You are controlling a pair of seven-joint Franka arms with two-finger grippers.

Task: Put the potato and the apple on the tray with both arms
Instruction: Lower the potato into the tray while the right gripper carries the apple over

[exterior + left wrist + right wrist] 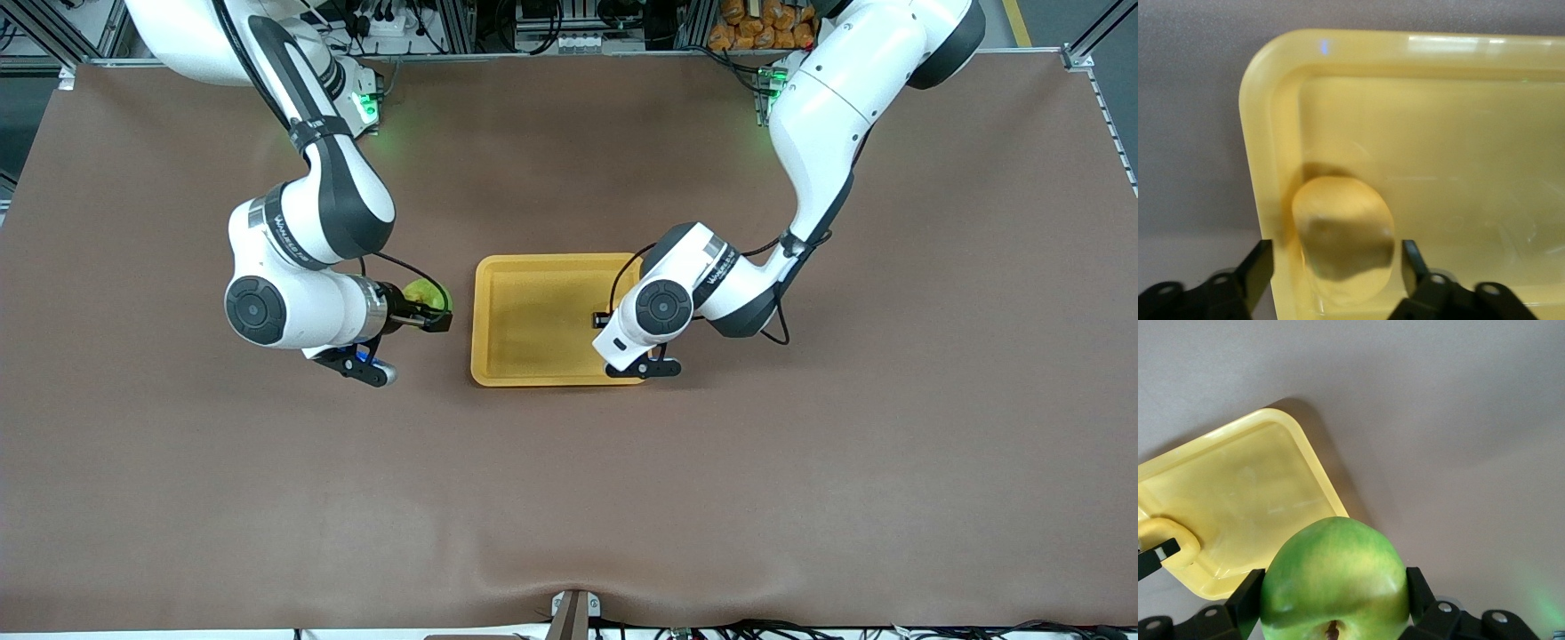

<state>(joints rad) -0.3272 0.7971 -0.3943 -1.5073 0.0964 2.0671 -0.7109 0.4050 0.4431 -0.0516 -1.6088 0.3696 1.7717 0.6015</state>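
Observation:
The yellow tray (533,320) lies at the table's middle. My left gripper (603,317) is low over the tray's edge toward the left arm's end. In the left wrist view the potato (1343,237) rests in the tray (1438,167) by its rim. The left gripper (1336,257) is open, with its fingers (1261,267) apart from the potato on either side. The potato is hidden in the front view. My right gripper (436,313) is shut on the green apple (425,293) above the table, beside the tray toward the right arm's end. The right wrist view shows the apple (1335,580) between the right gripper (1331,583) fingers, with the tray (1238,487) ahead.
Brown table cover (569,498) all round the tray. Both arms' elbows hang over the table on either side of the tray. A small mount (573,613) sits at the table edge nearest the front camera.

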